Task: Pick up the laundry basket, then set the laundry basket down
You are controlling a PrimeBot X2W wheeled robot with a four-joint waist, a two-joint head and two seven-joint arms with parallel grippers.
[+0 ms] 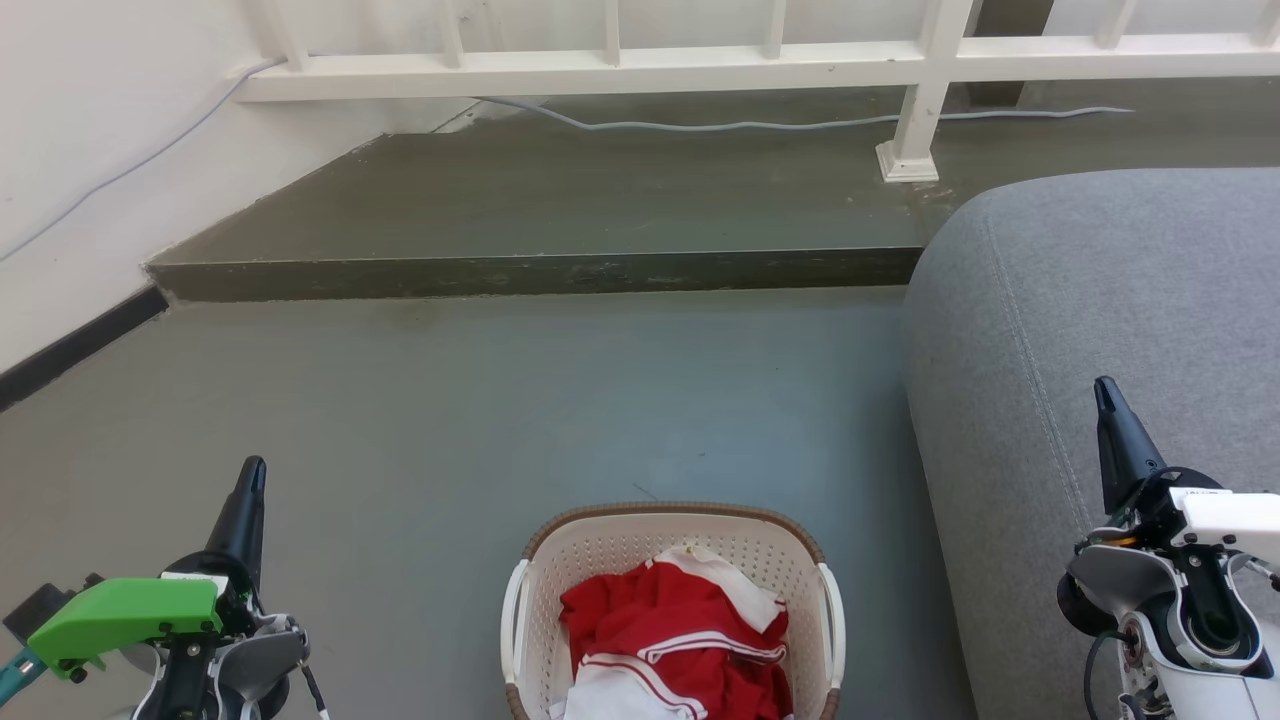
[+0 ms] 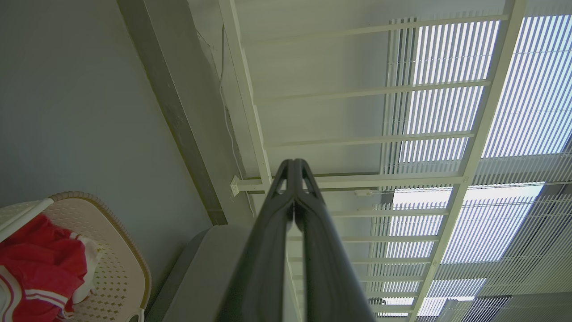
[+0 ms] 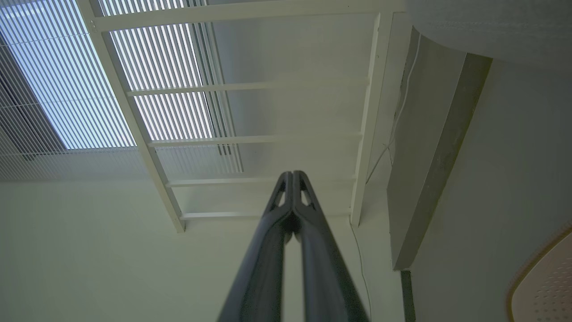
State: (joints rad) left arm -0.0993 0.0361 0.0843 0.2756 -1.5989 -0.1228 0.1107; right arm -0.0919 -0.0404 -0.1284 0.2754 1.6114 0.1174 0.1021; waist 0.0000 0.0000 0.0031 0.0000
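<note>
On the grey floor, near the bottom middle of the head view, the laundry basket is seen standing flat. It is partly filled with red and white clothes. One gripper is seen on each side of it, and it is touched by neither.

The left gripper is held up at the lower left, well apart from the basket. Its two dark fingers are pressed together at the tips, and nothing is held between them.

The right gripper is held up at the lower right and is seen against the grey sofa. Its fingers are pressed together too, and nothing is gripped.

The sofa is placed near the basket's right side. Behind the basket a low step is seen. A white railing is fixed on top of the step, and a thin cable is laid along it.
</note>
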